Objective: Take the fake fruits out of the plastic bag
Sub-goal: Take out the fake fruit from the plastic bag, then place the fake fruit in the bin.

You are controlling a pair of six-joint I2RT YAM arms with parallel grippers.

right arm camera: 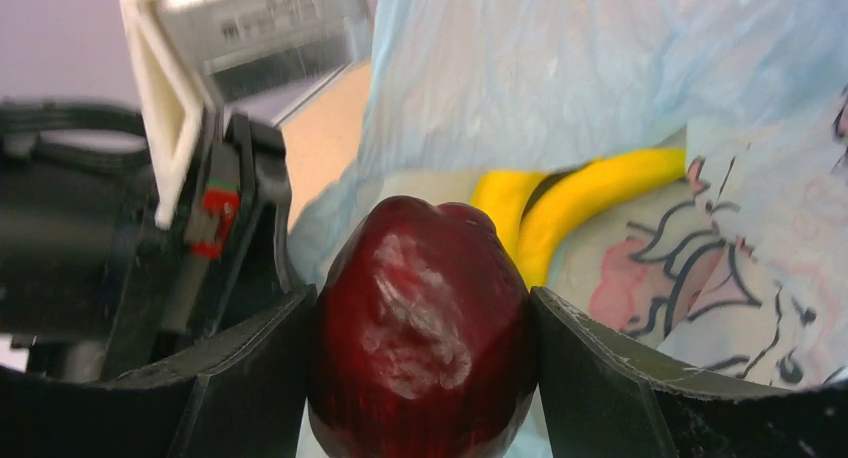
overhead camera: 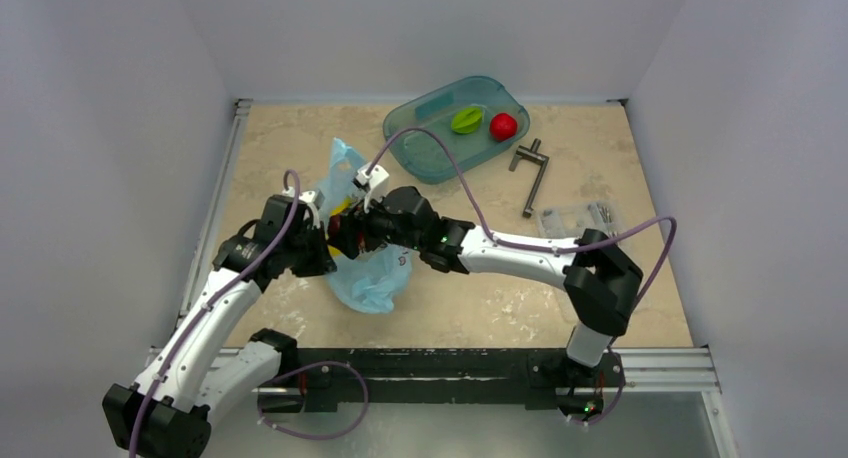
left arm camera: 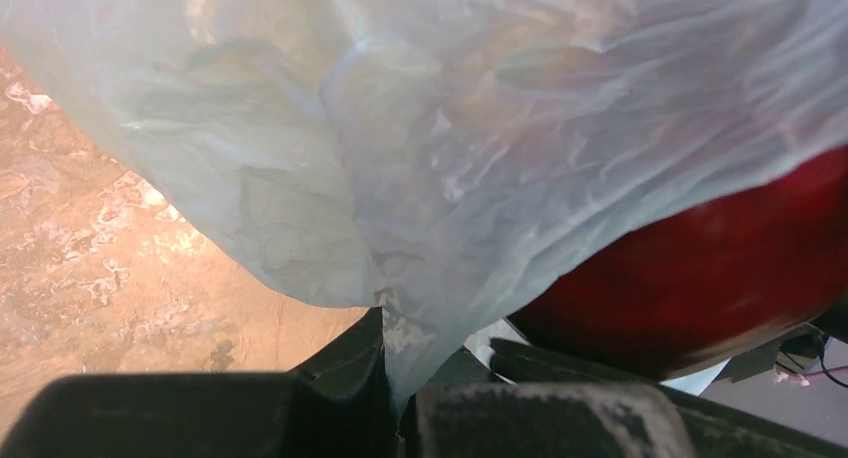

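**Ana:** What is lying in the plastic bag [overhead camera: 375,283]?

**Ben:** A yellow banana [right arm camera: 590,193] is lying inside it, curved and smooth. The bag is looking thin, crinkly and light blue, with a cartoon drawing on it.

**Ana:** And the dark red fruit [right arm camera: 420,278]?

**Ben:** It is sitting right at the bag's mouth, just in front of the banana. The right tool [right arm camera: 425,378] is squeezing it, with one finger pressing on each side. The fruit is looking round and shiny, with a pale scuffed patch.

**Ana:** What is the left tool [left arm camera: 395,403] doing?

**Ben:** Its fingers are pressing tight together on a fold of the bag, pinching the thin plastic.

**Ana:** Is anything sitting in the see-through blue tub [overhead camera: 420,158]?

**Ben:** A green fruit [overhead camera: 466,120] with ridges and a bright red round fruit [overhead camera: 503,126] are sitting in it, side by side.

**Ana:** What is the tabletop [overhead camera: 634,340] looking like?

**Ben:** It is looking like pale brown stone with cloudy marks. A grey metal bar [overhead camera: 533,173] and a clear packet [overhead camera: 580,218] are lying on it near the tub. Plain white walls [overhead camera: 120,128] are standing around it.
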